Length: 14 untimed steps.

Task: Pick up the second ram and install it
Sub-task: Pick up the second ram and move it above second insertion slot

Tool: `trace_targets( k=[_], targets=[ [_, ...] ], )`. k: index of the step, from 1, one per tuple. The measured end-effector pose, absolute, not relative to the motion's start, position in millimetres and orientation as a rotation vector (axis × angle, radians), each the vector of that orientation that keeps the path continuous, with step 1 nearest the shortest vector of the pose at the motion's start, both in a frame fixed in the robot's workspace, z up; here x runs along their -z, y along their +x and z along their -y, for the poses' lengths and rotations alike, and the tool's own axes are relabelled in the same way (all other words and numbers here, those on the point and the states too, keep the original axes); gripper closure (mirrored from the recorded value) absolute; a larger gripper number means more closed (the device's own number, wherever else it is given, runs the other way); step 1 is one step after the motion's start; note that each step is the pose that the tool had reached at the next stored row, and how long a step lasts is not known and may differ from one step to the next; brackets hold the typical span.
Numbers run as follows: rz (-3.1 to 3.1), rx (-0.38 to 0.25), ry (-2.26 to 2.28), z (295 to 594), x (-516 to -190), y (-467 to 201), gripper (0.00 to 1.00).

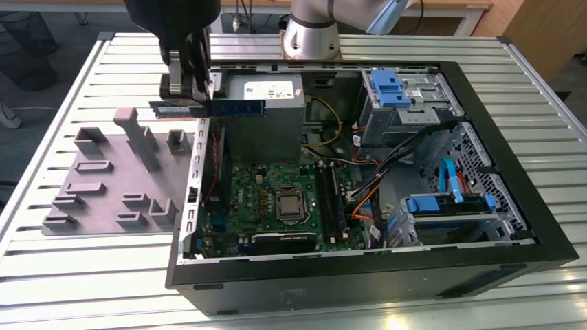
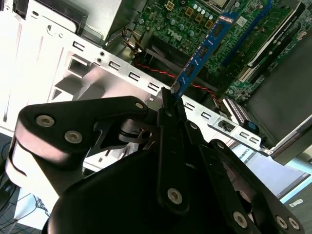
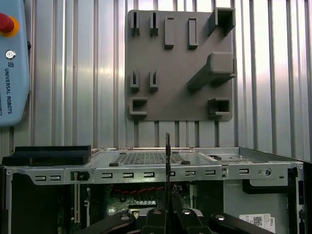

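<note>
The second ram (image 1: 236,107) hangs over the computer case (image 1: 348,283), holder tray (image 1: 101,191) alongside.

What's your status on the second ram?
Tool shut on second ram. Ram aloft over the case wall, not yet in a motherboard slot. Red cable below it, beside the wall.

The black end effector (image 2: 171,100) carries silver screws; the arm (image 1: 310,38) is silver-grey with a blue cap.
</note>
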<state>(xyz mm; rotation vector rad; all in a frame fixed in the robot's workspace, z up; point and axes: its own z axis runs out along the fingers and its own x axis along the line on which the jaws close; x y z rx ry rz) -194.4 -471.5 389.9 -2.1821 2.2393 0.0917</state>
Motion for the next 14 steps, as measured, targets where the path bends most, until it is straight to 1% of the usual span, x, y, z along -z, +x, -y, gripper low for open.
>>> trace_targets(
  k=[14],
  targets=[
    [-2.239,-0.092,-2.182,471.6,-389.9,-185.2,0.86]
  ],
)
